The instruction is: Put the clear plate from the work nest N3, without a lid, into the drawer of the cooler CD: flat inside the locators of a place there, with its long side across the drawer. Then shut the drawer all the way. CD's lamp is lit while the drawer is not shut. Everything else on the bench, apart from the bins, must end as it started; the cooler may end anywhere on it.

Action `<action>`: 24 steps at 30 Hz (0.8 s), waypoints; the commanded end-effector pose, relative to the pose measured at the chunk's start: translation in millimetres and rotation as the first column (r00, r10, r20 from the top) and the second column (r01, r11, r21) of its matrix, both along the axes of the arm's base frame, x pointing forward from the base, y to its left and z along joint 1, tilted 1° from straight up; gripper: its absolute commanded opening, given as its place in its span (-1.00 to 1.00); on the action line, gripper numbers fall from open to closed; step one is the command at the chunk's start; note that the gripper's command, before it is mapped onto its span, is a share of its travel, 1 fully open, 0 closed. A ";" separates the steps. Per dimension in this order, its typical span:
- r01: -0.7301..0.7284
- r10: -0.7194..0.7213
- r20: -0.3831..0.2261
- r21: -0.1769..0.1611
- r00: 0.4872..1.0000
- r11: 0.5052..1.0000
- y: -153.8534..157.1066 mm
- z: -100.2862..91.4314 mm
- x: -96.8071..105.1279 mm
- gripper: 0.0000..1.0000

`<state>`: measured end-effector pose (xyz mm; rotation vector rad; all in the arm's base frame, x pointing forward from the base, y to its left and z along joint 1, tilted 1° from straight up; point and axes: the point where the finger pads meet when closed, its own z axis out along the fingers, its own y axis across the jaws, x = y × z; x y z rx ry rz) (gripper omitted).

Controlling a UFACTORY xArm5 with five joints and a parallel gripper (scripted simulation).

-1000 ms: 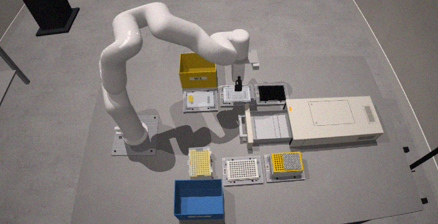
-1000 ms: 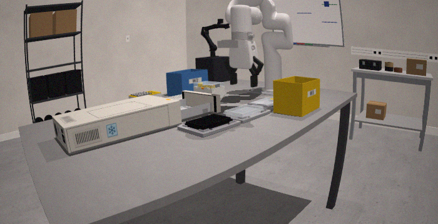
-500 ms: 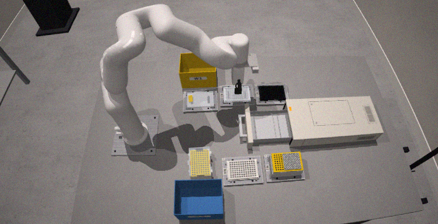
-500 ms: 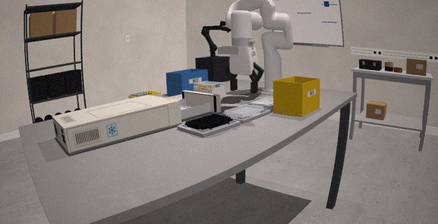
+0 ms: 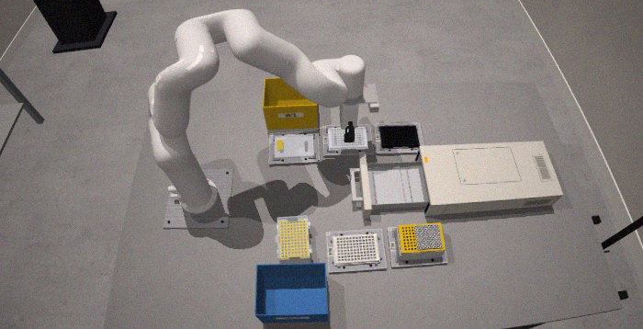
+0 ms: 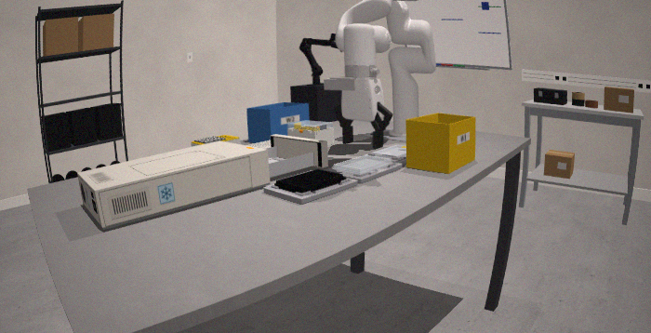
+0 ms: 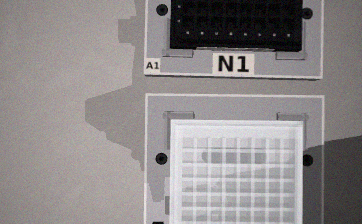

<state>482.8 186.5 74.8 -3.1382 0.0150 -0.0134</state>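
Note:
My gripper (image 5: 349,133) is open and empty, hanging above a clear gridded plate (image 5: 343,138) in the middle nest of the back row. In the side view the gripper's fingers (image 6: 363,135) stand spread above that nest. The wrist view shows this plate (image 7: 236,172) below nest N1, which holds a black plate (image 7: 237,25); the clear plate's own nest label is out of view. The left back nest holds a pale flat-topped plate (image 5: 294,147) with a yellow mark. The cooler (image 5: 491,175) has its drawer (image 5: 395,187) pulled out and empty, and its orange lamp (image 5: 425,160) is lit.
A yellow bin (image 5: 289,104) stands behind the back nests. A blue bin (image 5: 292,292) is at the front edge. The front row holds a yellow plate (image 5: 294,239), a white well plate (image 5: 355,249) and a yellow tip box (image 5: 421,238).

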 end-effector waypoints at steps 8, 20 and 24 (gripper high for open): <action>0.000 0.000 0.000 0.015 1.000 1.000 0.9 -15.3 1.7 1.00; 0.000 0.000 0.000 0.015 1.000 1.000 1.0 -21.0 1.8 1.00; 0.000 0.000 0.000 0.015 1.000 1.000 1.0 -21.0 1.8 1.00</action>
